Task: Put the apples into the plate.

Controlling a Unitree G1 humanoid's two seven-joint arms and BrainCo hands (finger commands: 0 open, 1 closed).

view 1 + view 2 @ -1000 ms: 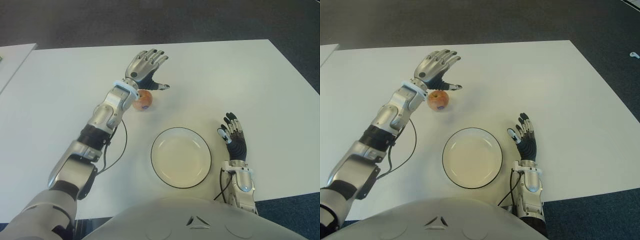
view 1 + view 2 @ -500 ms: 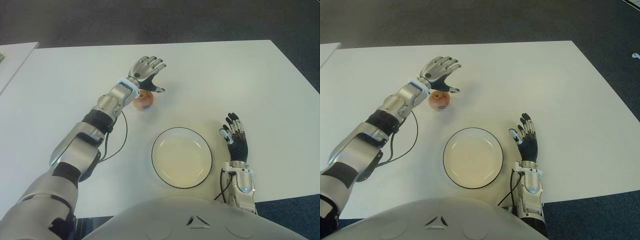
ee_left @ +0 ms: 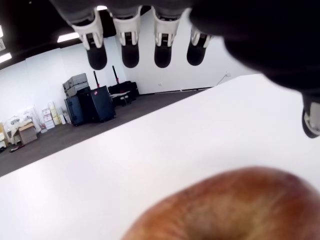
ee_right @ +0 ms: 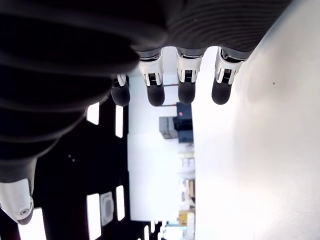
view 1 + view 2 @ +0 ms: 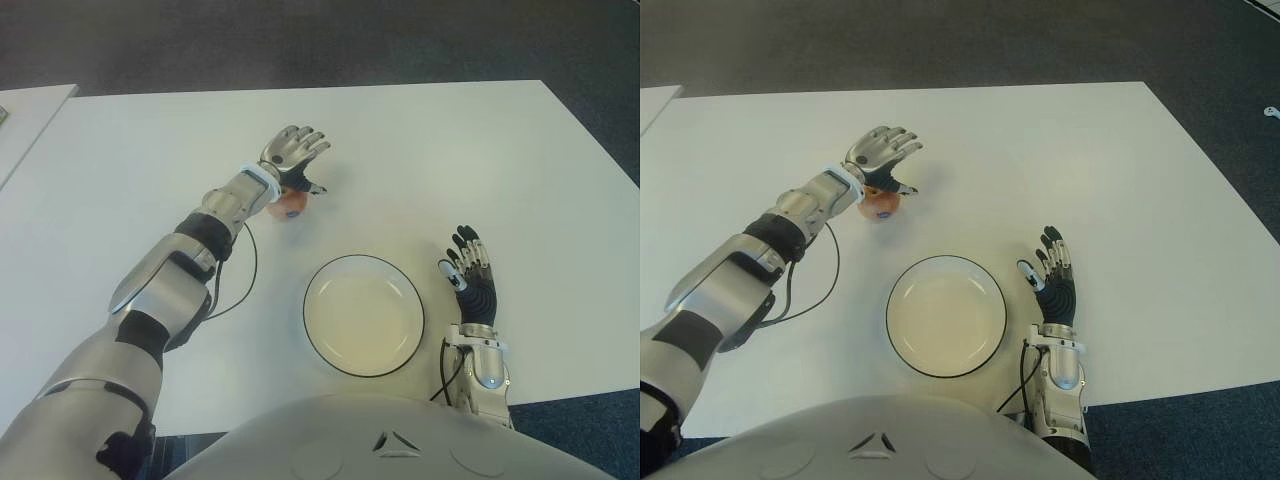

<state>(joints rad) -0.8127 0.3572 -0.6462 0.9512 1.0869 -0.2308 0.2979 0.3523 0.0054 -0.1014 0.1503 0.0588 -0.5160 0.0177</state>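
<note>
A red-orange apple [image 5: 291, 204] lies on the white table [image 5: 460, 150], left of and beyond the plate. My left hand [image 5: 293, 160] hovers right over it with fingers spread, palm down, not closed on it. In the left wrist view the apple [image 3: 235, 207] fills the near field under the straight fingers [image 3: 130, 47]. The white plate [image 5: 362, 314] with a dark rim sits near the front edge and holds nothing. My right hand [image 5: 468, 272] shows to the right of the plate, fingers extended.
A cable [image 5: 243, 280] loops from the left forearm over the table. A second white table [image 5: 25, 120] edges in at far left. Dark carpet [image 5: 300, 40] lies beyond the table.
My left hand has dropped and drawn in over the apple, covering more of it. The right hand, plate and apple have not moved.
</note>
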